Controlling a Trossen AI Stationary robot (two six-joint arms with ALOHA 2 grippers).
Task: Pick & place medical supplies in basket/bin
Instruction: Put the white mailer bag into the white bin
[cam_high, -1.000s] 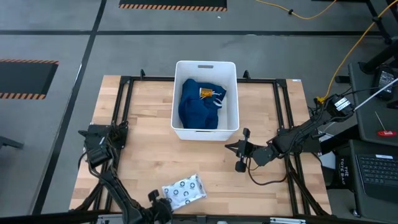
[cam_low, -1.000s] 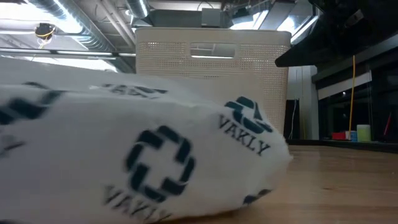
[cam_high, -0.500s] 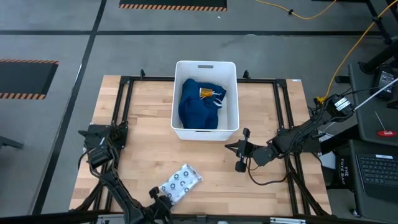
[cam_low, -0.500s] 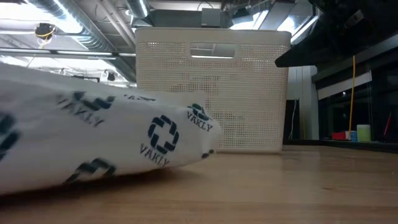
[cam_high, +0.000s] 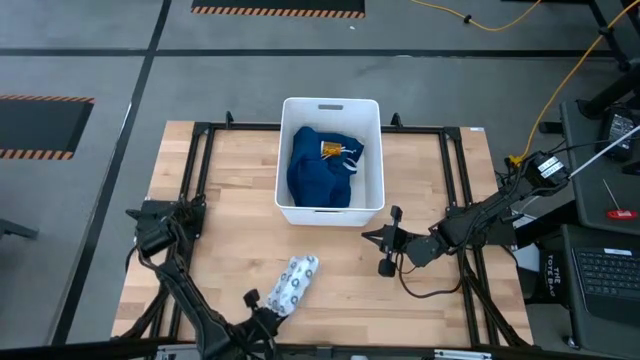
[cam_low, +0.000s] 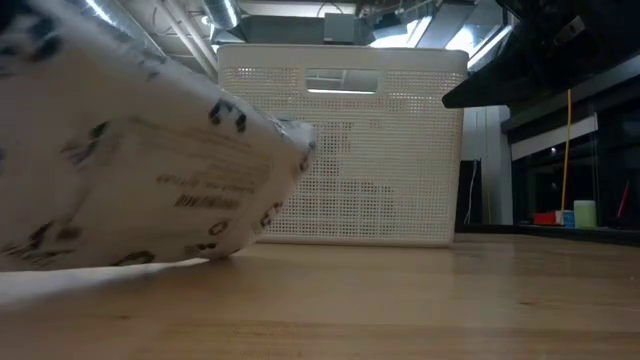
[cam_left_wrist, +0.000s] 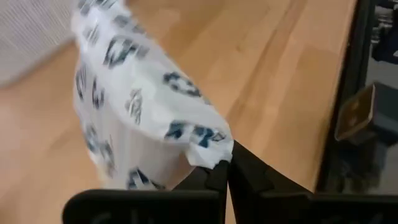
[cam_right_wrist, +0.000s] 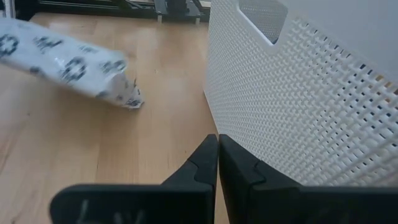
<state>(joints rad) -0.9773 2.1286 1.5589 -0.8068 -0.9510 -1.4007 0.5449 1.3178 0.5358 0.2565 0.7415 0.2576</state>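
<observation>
The white basket/bin (cam_high: 331, 108) stands at the table's far middle. Inside it lie a dark blue cloth (cam_high: 318, 170) and, on top of that, an amber bottle (cam_high: 333, 151). A white packet printed with blue rings (cam_high: 293, 283) lies near the table's front edge, also seen in the low view (cam_low: 130, 170) and the left wrist view (cam_left_wrist: 137, 106). My left gripper (cam_high: 262, 318) is shut on the packet's near end. My right gripper (cam_high: 385, 245) hovers shut and empty just right of the bin's near right corner, beside the bin wall (cam_right_wrist: 311, 106). My left gripper pinches a corner of the packet's crimped near-end edge (cam_left_wrist: 211, 163) between its two fingers. The fingers come at it from the table's near side, slanting down. The packet is tipped onto its long side and stretches away toward the bin. Whether its underside is clear of the table, I cannot tell.
A black metal frame (cam_high: 205, 150) runs round the table's edges. Bare wood (cam_high: 230, 220) lies between the packet and the bin. Cables and equipment (cam_high: 600, 200) stand off the table's right side.
The packet has turned from lying flat and broad to standing on its long side. Its far end has swung toward the bin while its near end stayed at my left gripper. My left gripper has turned with it.
</observation>
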